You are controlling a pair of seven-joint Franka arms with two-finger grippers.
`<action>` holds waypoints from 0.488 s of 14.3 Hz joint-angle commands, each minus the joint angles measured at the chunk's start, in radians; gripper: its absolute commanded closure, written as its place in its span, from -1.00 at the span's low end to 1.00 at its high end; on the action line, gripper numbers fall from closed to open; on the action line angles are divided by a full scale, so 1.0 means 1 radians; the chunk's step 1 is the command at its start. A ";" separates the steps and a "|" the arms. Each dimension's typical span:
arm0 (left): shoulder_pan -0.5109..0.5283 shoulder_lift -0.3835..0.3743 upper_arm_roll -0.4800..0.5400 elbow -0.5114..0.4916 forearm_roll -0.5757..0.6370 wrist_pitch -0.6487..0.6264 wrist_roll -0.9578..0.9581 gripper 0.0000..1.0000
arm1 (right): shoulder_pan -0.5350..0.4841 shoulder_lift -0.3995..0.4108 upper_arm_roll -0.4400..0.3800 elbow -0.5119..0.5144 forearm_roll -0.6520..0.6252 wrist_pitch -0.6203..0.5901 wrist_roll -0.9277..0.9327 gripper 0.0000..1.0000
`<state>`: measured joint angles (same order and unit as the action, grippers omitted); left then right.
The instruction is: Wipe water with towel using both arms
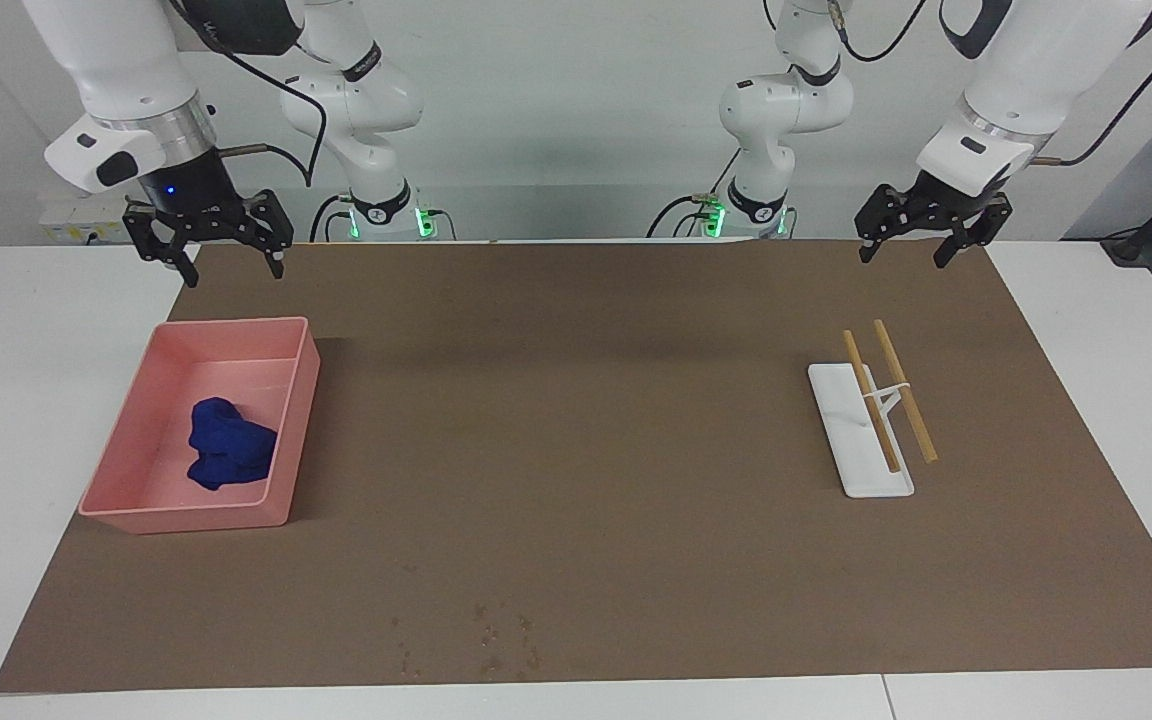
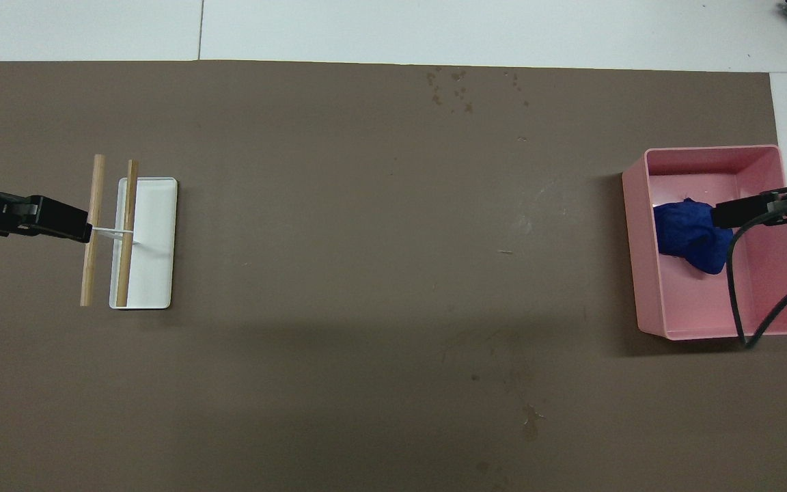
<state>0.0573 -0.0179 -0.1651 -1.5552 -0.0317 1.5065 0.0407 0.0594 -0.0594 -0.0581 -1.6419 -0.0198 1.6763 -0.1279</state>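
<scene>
Left pincer raised, fingers spread, pointing down. Right pincer raised, fingers spread, pointing down.

Bright, even light; soft shadows, sharp focus.

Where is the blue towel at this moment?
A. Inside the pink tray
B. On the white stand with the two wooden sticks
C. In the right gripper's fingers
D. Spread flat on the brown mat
A. The towel lies crumpled on the floor of the pink tray, while the right gripper hangs open above the tray, holding nothing.
</scene>
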 commanded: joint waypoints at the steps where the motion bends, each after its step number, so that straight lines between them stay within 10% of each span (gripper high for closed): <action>1: 0.009 -0.031 -0.001 -0.034 -0.011 0.006 0.005 -1.00 | -0.001 -0.007 0.000 0.004 0.004 -0.009 0.024 -1.00; 7: 0.009 -0.031 -0.001 -0.034 -0.011 0.006 0.005 -1.00 | 0.000 -0.007 0.003 0.004 0.021 0.000 0.054 -1.00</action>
<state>0.0573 -0.0179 -0.1651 -1.5552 -0.0317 1.5065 0.0407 0.0599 -0.0594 -0.0573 -1.6415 -0.0189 1.6763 -0.1132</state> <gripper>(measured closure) 0.000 0.000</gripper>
